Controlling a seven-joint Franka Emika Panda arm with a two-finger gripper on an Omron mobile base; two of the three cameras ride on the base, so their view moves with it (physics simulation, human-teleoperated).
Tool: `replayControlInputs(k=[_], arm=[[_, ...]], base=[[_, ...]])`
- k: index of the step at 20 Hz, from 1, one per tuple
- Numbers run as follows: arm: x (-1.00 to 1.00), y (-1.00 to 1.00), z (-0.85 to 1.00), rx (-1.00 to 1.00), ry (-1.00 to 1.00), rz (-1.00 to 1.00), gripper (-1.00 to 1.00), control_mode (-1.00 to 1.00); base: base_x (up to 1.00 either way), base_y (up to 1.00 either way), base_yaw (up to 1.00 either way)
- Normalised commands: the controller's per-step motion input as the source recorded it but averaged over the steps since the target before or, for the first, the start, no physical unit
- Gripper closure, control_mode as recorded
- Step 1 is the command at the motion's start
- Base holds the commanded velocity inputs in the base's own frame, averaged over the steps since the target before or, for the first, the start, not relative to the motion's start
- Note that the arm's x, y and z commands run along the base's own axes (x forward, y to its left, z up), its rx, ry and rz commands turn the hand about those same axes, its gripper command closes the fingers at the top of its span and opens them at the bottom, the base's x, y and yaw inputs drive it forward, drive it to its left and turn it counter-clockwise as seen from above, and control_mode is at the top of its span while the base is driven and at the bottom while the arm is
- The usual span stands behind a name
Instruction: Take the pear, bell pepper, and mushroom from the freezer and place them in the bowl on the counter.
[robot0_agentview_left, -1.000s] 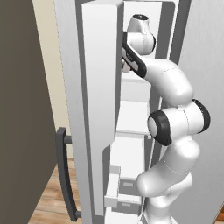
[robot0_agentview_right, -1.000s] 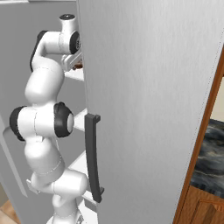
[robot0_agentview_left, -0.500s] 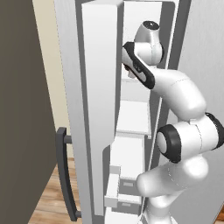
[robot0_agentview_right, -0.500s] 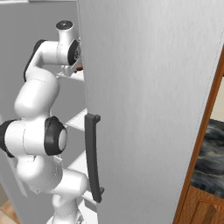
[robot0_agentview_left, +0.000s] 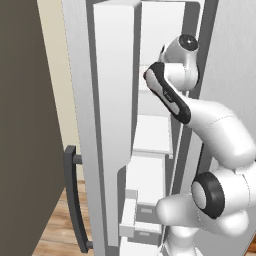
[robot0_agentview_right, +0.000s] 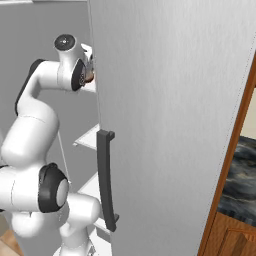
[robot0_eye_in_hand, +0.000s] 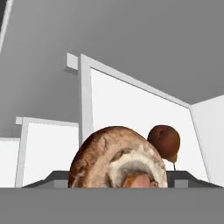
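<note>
Up in the freezer (robot0_agentview_left: 150, 125), the mushroom (robot0_eye_in_hand: 118, 159) sits clamped in the hand (robot0_eye_in_hand: 119, 183), and pulling out could clip the fridge door (robot0_agentview_right: 175, 125) and knock it loose.

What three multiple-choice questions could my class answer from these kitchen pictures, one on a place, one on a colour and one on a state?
1. Where is the mushroom in the hand view?
A. Close in front of the camera, between the dark finger tips
B. In a bowl on a counter
C. On the wooden floor

2. What colour is the small round thing behind the mushroom?
A. Green
B. Dark brown
C. Yellow

3. How does the freezer stand?
A. Shut
B. Lying on its side
C. Open, with the arm reaching in

Answers: 1 A, the mushroom sits low and large at the gripper. 2 B, it looks dark brown against the white shelf. 3 C, the left base view shows shelves and drawers with the arm inside.
</note>
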Motion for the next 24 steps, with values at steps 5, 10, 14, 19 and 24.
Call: replayControlInputs(k=[5, 10, 14, 19, 24], arm=[[-0.8, 0.0, 0.16, 0.0, -0.13, 0.0, 1.0, -1.0], [-1.0, 0.0, 0.19, 0.0, 0.0, 0.0, 1.0, -1.0], [-1.0, 0.0, 0.2, 0.0, 0.0, 0.0, 1.0, -1.0], [-0.98, -0.19, 0.1, 0.0, 0.0, 0.0, 1.0, -1.0], [-0.98, -0.24, -0.01, 0.03, 0.0, -0.24, 1.0, -1.0]], base=[[0.0, 0.0, 0.0], [0.0, 0.0, 0.0], [0.0, 0.0, 0.0], [0.0, 0.0, 0.0], [0.0, 0.0, 0.0]])
